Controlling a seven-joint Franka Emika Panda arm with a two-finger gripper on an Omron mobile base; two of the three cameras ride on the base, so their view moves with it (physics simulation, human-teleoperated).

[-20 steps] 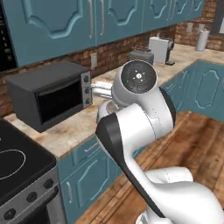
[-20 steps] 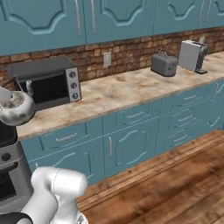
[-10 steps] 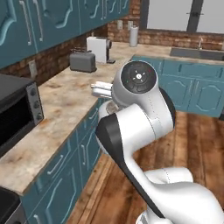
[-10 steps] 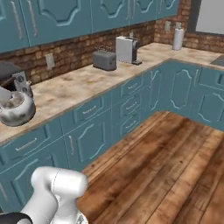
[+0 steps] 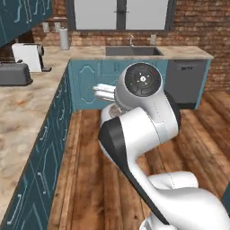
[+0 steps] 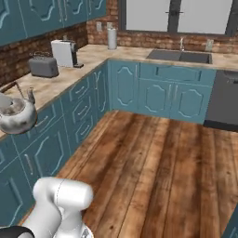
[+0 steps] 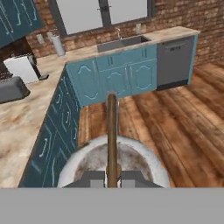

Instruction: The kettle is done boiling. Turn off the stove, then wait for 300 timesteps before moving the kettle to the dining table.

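Note:
The shiny silver kettle (image 7: pixel 131 162) hangs just below my hand, its thin brown arched handle (image 7: pixel 112 127) running straight up between my fingers. My gripper (image 7: pixel 112 177) is shut on that handle. In the right base view the kettle (image 6: pixel 16 116) floats at the far left, in front of the counter edge and above the floor. In the left base view a sliver of the kettle (image 5: pixel 115 110) peeks out behind my white arm. The stove and the dining table are out of view.
A beige stone counter (image 5: pixel 18 117) on teal cabinets runs along the left, carrying a toaster (image 5: pixel 13 74), a white coffee machine (image 5: pixel 29 56) and a paper towel roll (image 5: pixel 64 39). Ahead lie a sink (image 5: pixel 132 50), a dishwasher (image 5: pixel 186 83) and open wooden floor (image 6: pixel 153 162).
The whole picture has swept sideways as the base turned: the microwave has gone, and the sink, window and dishwasher have come in. The kettle stays in my shut gripper.

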